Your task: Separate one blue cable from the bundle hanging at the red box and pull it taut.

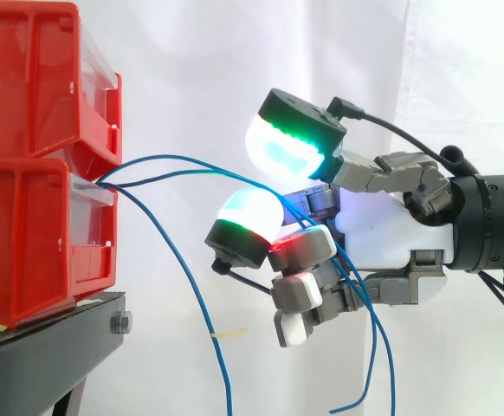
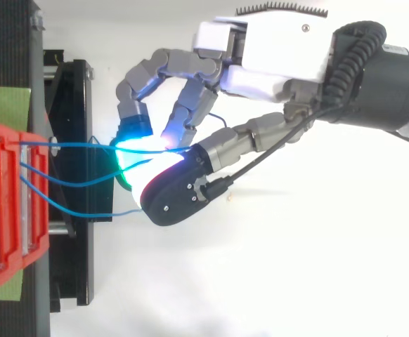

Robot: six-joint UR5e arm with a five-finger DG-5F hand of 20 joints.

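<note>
The robot hand [image 1: 382,247], white-shelled with grey jointed fingers, is curled closed round one thin blue cable [image 2: 78,144]. Its rounded pads [image 1: 282,147] glow green, cyan and red. That cable runs nearly straight from bins to fingers. Two other blue cables [image 2: 71,181] sag beside it. All issue from the top front edge of the lower of two stacked glossy red plastic bins [image 1: 27,113] on a black stand [image 1: 53,347]. Bin contents cannot be determined. A white curtain [image 1: 191,69] hangs behind.

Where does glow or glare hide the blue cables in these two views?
Top view: the pads of the robot hand glow so brightly that the middle blue cable is washed out between them. Side view: light is even, the blue cables read clearly against the white curtain.
</note>
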